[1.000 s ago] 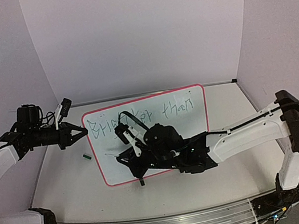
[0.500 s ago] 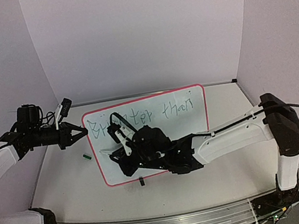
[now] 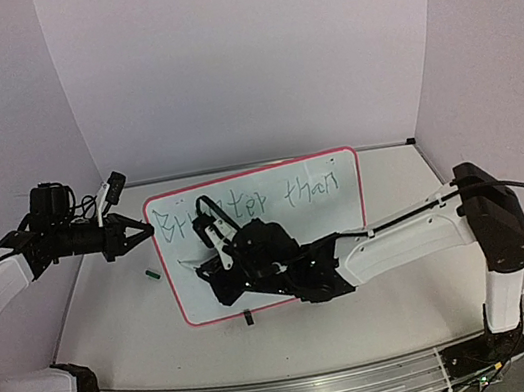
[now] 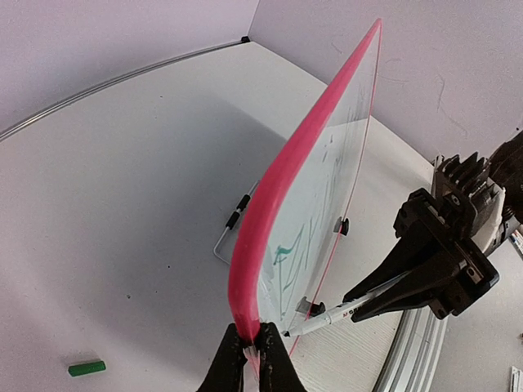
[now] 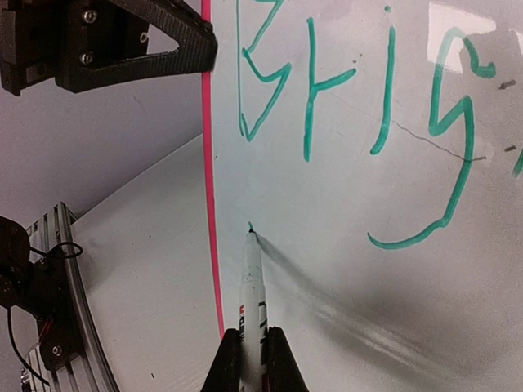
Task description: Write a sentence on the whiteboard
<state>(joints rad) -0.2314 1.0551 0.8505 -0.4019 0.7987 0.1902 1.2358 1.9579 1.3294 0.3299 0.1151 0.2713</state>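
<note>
At frame centre of the top view, the board point(image 3: 334, 229) stands on the table point(image 3: 112, 324) with its writing face toward the camera. The sentence point(image 3: 307, 189) runs in green along the board's upper part; "Bri" and "ter than" are legible, and the letters between are hidden behind the right arm. The left gripper point(image 3: 144, 231) meets the board's left edge. The right gripper point(image 3: 215, 263) sits over the board's lower left, holding a marker point(image 3: 193, 265). A green cap point(image 3: 152, 272) lies on the table just left of the board. In the left wrist view, the left fingers, at bottom centre, pinch the board's pink frame at a rounded corner; the board rises tilted toward the upper right. At right of frame, the right fingers are clamped on the marker, whose tip meets the board's face. A black clip point(image 4: 342, 225) sits on the board's lower edge. In the right wrist view, the right fingers at bottom centre pinch the marker barrel; the tip touches the white face below the "B", just right of the pink frame.
</note>
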